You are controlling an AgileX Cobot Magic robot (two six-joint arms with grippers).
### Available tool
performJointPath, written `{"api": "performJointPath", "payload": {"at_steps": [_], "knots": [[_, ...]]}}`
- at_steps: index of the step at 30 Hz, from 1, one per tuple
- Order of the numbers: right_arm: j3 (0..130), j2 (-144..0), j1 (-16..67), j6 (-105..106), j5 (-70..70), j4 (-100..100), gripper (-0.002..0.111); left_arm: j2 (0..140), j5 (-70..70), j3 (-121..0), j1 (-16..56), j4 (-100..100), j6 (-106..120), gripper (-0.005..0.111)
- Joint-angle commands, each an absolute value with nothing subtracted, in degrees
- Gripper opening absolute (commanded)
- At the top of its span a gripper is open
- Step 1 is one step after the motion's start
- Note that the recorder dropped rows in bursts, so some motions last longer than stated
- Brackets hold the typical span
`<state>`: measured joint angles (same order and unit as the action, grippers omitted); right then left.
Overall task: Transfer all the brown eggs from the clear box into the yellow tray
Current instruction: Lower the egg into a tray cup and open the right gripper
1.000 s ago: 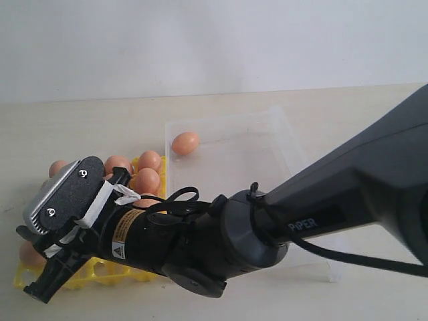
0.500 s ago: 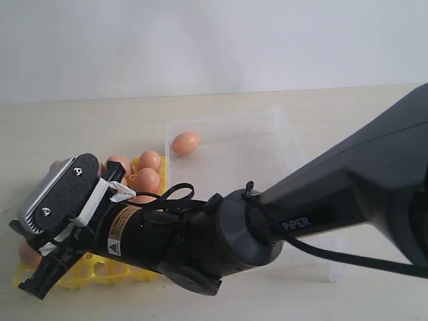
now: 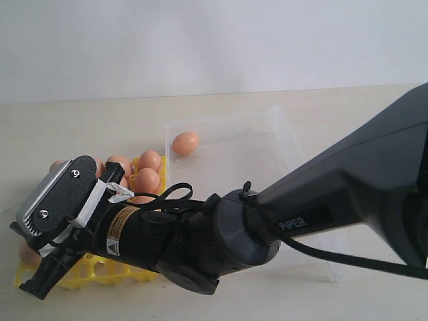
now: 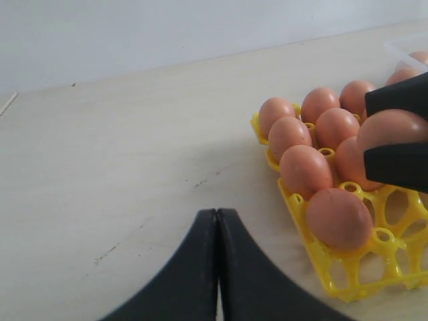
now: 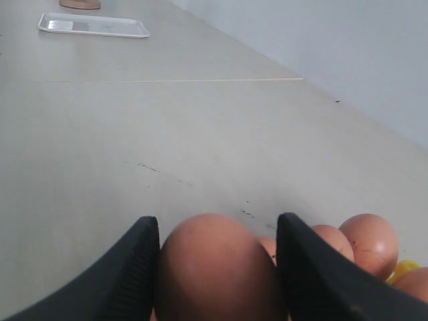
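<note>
My right gripper (image 5: 217,221) is shut on a brown egg (image 5: 214,271), holding it over the yellow tray (image 4: 332,279). The left wrist view shows the same held egg (image 4: 391,130) between the right gripper's black fingers (image 4: 401,97), above a cup beside several seated eggs (image 4: 338,217). In the exterior view the right arm reaches across to the left and hides much of the yellow tray (image 3: 87,271). One egg (image 3: 186,142) lies at the far left corner of the clear box (image 3: 294,144). My left gripper (image 4: 217,221) is shut and empty over bare table beside the tray.
Open cups of the tray (image 4: 401,207) show near the held egg. Far off on the table, the right wrist view shows a flat white tray (image 5: 93,25). The right arm's thick wrist (image 3: 221,241) spans the clear box's near left corner.
The right gripper with its egg has shifted slightly left and down over the tray since a second ago. It has barely moved in the last half second.
</note>
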<state>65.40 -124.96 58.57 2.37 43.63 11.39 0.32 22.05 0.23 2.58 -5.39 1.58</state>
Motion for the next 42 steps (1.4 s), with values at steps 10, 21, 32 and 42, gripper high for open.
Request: {"api": "performJointPath", "payload": {"at_steps": [10, 21, 32, 42], "knots": [[65.7, -124.8, 58.5, 3.0, 43.8, 11.5, 0.044, 0.0, 21.7, 0.0, 2.9, -5.3, 1.3, 0.000], [65.7, -122.6, 58.5, 3.0, 40.7, 10.9, 0.047, 0.0, 21.7, 0.0, 2.9, -5.3, 1.3, 0.000], [65.7, -122.5, 58.5, 1.9, 33.1, 10.9, 0.047, 0.0, 21.7, 0.0, 2.9, -5.3, 1.3, 0.000], [65.7, -122.1, 58.5, 1.2, 29.2, 10.7, 0.047, 0.0, 21.7, 0.0, 2.9, -5.3, 1.3, 0.000]]}}
